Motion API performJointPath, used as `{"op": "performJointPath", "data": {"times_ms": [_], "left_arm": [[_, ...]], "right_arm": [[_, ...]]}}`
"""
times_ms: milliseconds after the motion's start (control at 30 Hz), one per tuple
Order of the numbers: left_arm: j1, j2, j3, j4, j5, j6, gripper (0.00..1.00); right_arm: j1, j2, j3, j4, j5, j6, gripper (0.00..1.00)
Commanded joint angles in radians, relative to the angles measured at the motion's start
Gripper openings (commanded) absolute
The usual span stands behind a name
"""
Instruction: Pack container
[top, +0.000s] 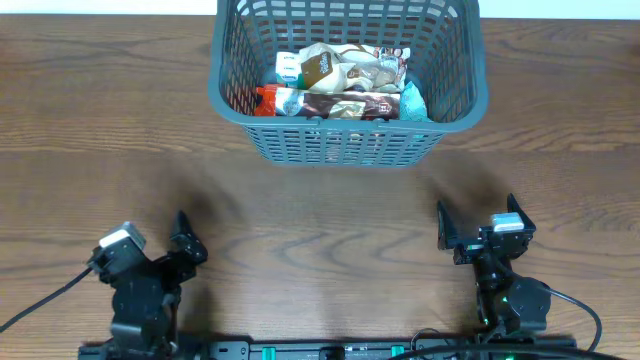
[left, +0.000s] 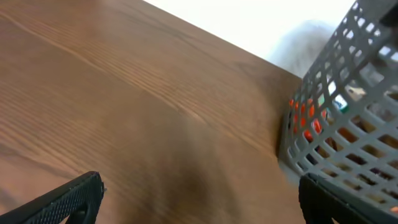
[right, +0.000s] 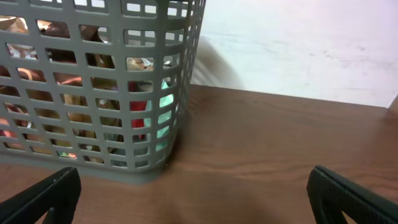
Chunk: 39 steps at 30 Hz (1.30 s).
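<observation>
The dark grey lattice basket (top: 345, 140) stands at the far middle of the table. Several snack packets (top: 340, 82) lie inside it: brown, white, orange and teal ones. The basket also shows in the left wrist view (left: 348, 124) and in the right wrist view (right: 93, 93). My left gripper (top: 185, 245) is open and empty near the front left of the table, with bare wood between its fingers (left: 199, 199). My right gripper (top: 478, 225) is open and empty near the front right, with bare wood between its fingers (right: 193, 199). Both grippers are well short of the basket.
The wooden table (top: 320, 220) runs between the grippers and the basket. A white wall (right: 298, 43) lies behind the table's far edge. Black cables (top: 40, 300) trail from the arm bases at the front edge.
</observation>
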Motion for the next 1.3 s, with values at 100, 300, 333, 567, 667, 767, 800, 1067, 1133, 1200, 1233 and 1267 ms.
{"op": "performJointPath", "data": {"times_ms": [100, 300, 333, 567, 667, 767, 800, 1067, 1133, 1200, 1233, 1267], "left_arm": [[-0.001, -0.049, -0.092, 0.08, 0.035, 0.025, 0.99], [-0.001, -0.057, -0.151, 0.162, 0.062, 0.036, 0.98], [-0.001, -0.057, -0.16, 0.174, 0.062, 0.036, 0.98], [-0.001, -0.057, -0.211, 0.23, 0.088, 0.054, 0.99], [-0.001, -0.057, -0.233, 0.258, 0.095, 0.055, 0.98], [-0.001, -0.057, -0.247, 0.27, 0.103, 0.055, 0.98], [-0.001, -0.057, -0.248, 0.269, 0.103, 0.055, 0.99], [-0.001, -0.088, -0.286, 0.281, 0.103, 0.072, 0.98], [-0.001, -0.1, -0.286, 0.281, 0.102, 0.09, 0.99], [-0.001, -0.105, -0.287, 0.284, 0.102, 0.108, 0.99], [-0.001, -0.105, -0.287, 0.284, 0.102, 0.118, 0.98], [-0.001, -0.105, -0.287, 0.285, 0.102, 0.13, 0.99]], "right_arm": [[0.016, -0.009, -0.003, -0.002, 0.003, -0.013, 0.99], [0.016, -0.009, -0.003, -0.002, 0.003, -0.013, 0.99], [0.016, -0.009, -0.003, -0.002, 0.003, -0.013, 0.99], [0.016, -0.009, -0.003, -0.002, 0.003, -0.013, 0.99], [0.016, -0.009, -0.003, -0.002, 0.003, -0.013, 0.99], [0.016, -0.009, -0.003, -0.002, 0.003, -0.013, 0.99], [0.016, -0.009, -0.003, -0.002, 0.003, -0.013, 0.99], [0.016, -0.009, -0.003, -0.002, 0.003, -0.013, 0.99], [0.016, -0.009, -0.003, -0.002, 0.003, -0.013, 0.99], [0.016, -0.009, -0.003, -0.002, 0.003, -0.013, 0.99], [0.016, -0.009, -0.003, -0.002, 0.003, -0.013, 0.99], [0.016, -0.009, -0.003, -0.002, 0.003, -0.013, 0.99]]}}
